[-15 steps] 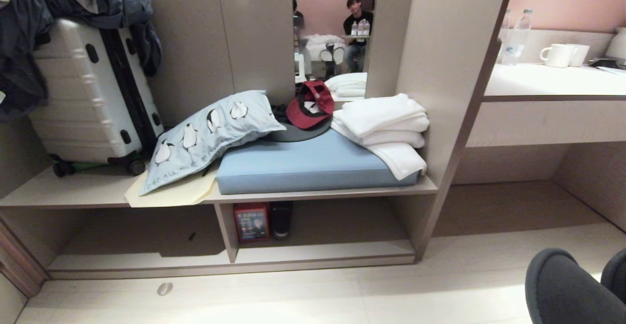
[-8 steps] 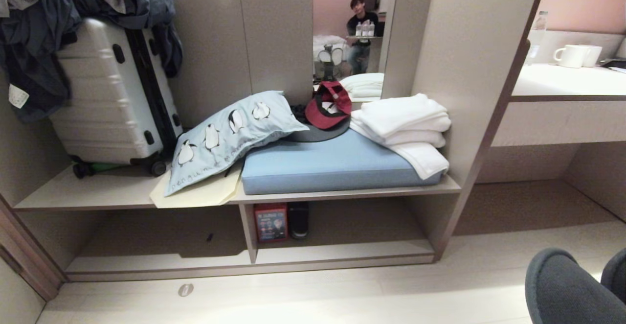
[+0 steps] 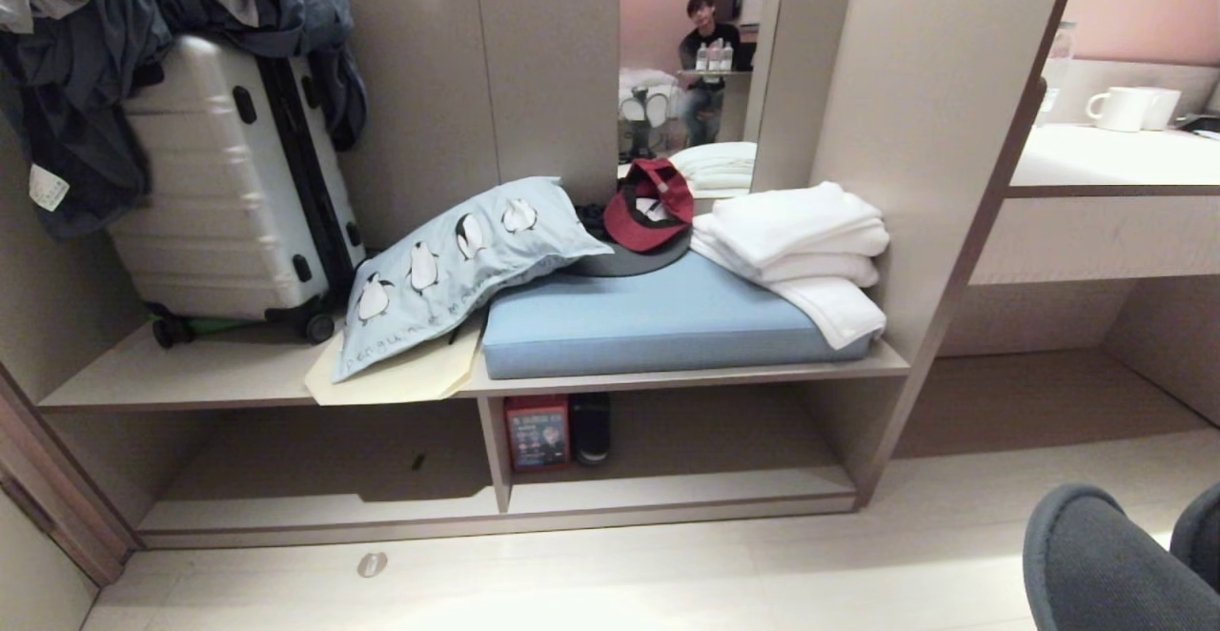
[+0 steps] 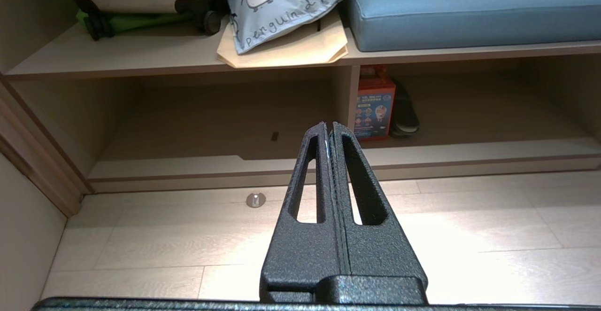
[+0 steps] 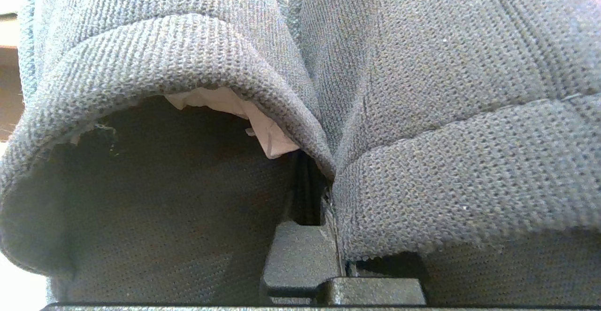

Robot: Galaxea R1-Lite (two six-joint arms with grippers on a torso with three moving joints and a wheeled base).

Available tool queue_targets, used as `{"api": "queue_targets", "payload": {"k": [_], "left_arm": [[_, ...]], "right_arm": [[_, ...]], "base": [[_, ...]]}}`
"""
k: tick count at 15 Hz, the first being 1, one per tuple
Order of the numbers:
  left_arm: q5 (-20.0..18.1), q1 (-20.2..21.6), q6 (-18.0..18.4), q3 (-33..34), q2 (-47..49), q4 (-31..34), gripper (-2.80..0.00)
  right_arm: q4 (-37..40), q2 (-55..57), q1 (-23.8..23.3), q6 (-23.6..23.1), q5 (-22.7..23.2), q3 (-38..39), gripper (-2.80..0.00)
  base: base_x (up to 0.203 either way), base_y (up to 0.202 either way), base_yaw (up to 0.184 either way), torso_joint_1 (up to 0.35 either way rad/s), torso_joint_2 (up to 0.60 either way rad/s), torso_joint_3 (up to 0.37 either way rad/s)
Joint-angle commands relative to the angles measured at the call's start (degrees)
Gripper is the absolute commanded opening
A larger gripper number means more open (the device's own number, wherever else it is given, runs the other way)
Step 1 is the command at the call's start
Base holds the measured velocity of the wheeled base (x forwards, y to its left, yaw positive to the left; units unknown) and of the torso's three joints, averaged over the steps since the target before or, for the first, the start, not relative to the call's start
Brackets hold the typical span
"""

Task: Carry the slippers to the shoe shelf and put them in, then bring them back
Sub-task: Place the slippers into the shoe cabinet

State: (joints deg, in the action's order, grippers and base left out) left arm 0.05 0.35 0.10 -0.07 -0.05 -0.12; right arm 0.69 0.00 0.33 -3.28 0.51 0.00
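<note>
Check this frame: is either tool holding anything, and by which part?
The right tool holds both slippers, pinched together by the inner edges of their openings. The left tool is shut on nothing.

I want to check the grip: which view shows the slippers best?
The right wrist view: the slippers fill it, pinched together by the right gripper. The head view shows only their toes; the left wrist view shows none.

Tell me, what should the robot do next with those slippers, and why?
Probably roll closer to the shoe shelf. The right pincer is shut on the slippers, but bare floor lies between them and the shelf's right compartment.
</note>
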Motion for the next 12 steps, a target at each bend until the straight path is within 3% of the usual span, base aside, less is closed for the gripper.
{"api": "queue_targets", "payload": {"k": [1,4,12], "left_arm": [[0.04,0.00,-0.01,-0.01,0.05,-0.01,-2.80],[0.04,0.00,0.08,0.01,0.05,-0.06,-2.80],[-0.05,0.00,-0.01,-0.01,0.05,-0.06,-2.80]], "right_arm": [[0.01,0.09,0.02,-0.06,0.02,0.00,-2.80],[0.01,0.00,0.02,-0.06,0.02,0.00,-2.80],[0.01,0.00,0.02,-0.06,0.02,0.00,-2.80]], "base": [[0.000,0.000,0.000,0.000,0.00,0.000],[0.000,0.000,0.000,0.000,0.00,-0.064],[0.000,0.000,0.000,0.002,0.00,-0.193]]}}
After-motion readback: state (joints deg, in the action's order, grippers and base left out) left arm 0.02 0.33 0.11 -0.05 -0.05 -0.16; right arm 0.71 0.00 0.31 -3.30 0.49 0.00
